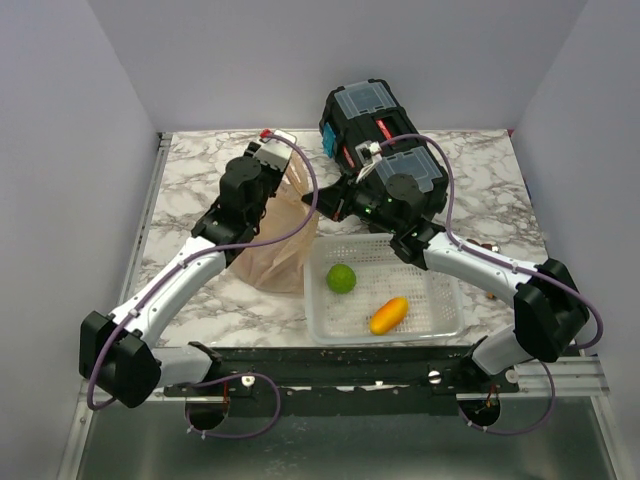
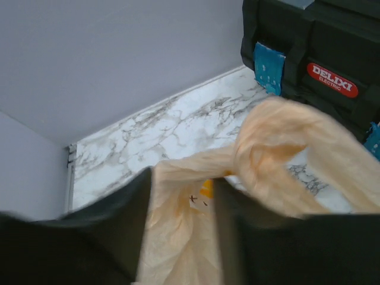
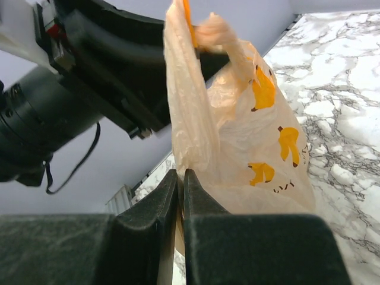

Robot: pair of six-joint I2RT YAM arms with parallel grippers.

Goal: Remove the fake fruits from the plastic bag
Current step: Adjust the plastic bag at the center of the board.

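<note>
The peach-tan plastic bag [image 1: 280, 245] hangs upright at the table's middle, held up by my right gripper. My left gripper [image 1: 272, 175] is closing on its top handle; in the left wrist view the bag [image 2: 279, 136] bunches between my left gripper's [image 2: 181, 183] dark fingers. My right gripper [image 1: 335, 205] is shut on the bag's right edge; in the right wrist view it [image 3: 180, 173] pinches a fold of the bag [image 3: 249, 148], which carries yellow prints. Two fake fruits are in view in the white basket.
A white mesh basket [image 1: 450, 320] sits in front of the bag's right side with a green lime-like ball [image 1: 342, 278] and an orange mango-like fruit [image 1: 388, 315] in it. A black toolbox [image 1: 375, 120] stands at the back, also in the left wrist view [image 2: 320, 59].
</note>
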